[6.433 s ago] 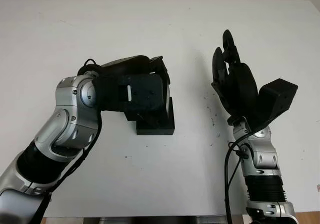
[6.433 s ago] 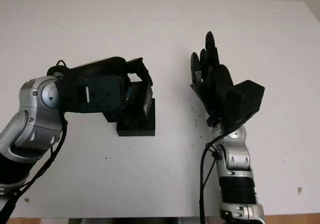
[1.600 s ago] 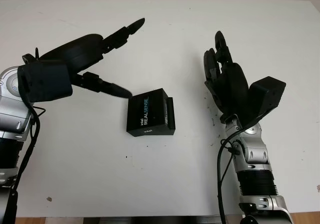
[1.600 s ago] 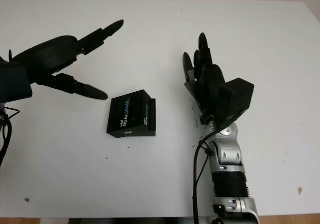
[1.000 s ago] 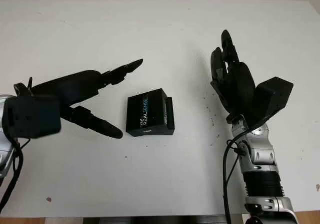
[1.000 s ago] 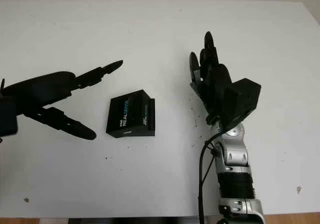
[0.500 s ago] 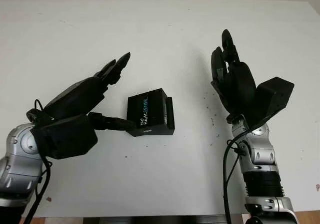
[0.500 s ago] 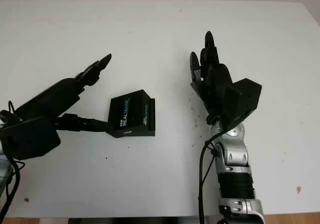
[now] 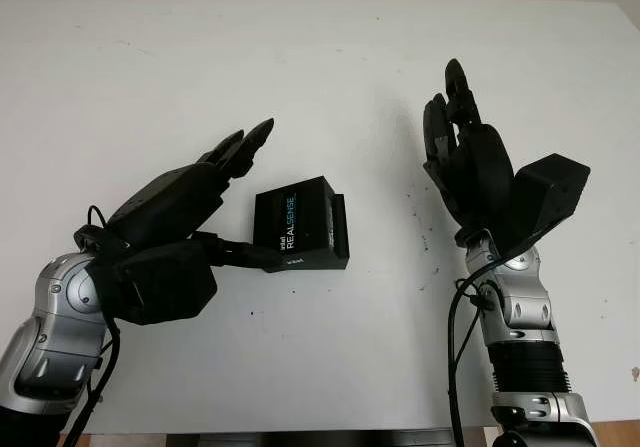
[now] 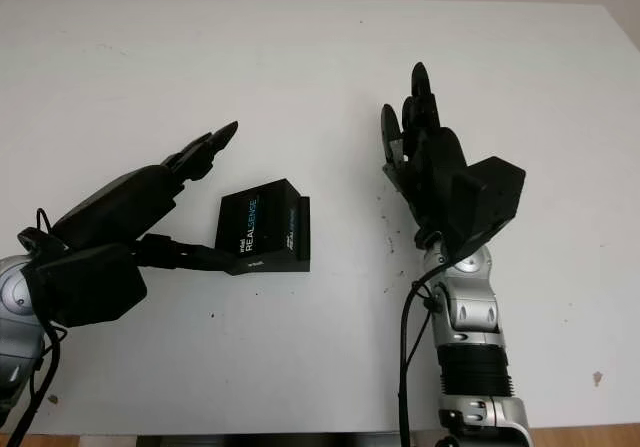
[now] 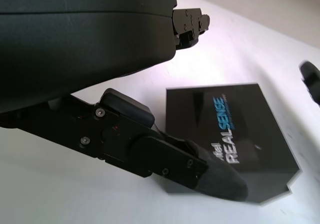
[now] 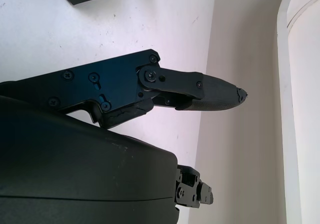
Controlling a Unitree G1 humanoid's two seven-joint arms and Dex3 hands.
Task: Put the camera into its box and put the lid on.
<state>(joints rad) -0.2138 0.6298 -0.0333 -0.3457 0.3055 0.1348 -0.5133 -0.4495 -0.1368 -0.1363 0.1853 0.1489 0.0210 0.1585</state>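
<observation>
You have one black box with its lid on, just past your left hand's fingertips, one white table, and two hands, the right hand well apart.

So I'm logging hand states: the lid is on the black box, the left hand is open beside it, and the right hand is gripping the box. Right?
Not quite. The right hand grips nothing: in the left eye view it is open and raised well apart from the black box. The lid is on, and the left hand is open beside it.

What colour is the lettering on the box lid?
White "REAL", blue "SENSE" on the black box lid; it reads best in the left wrist view.
</observation>
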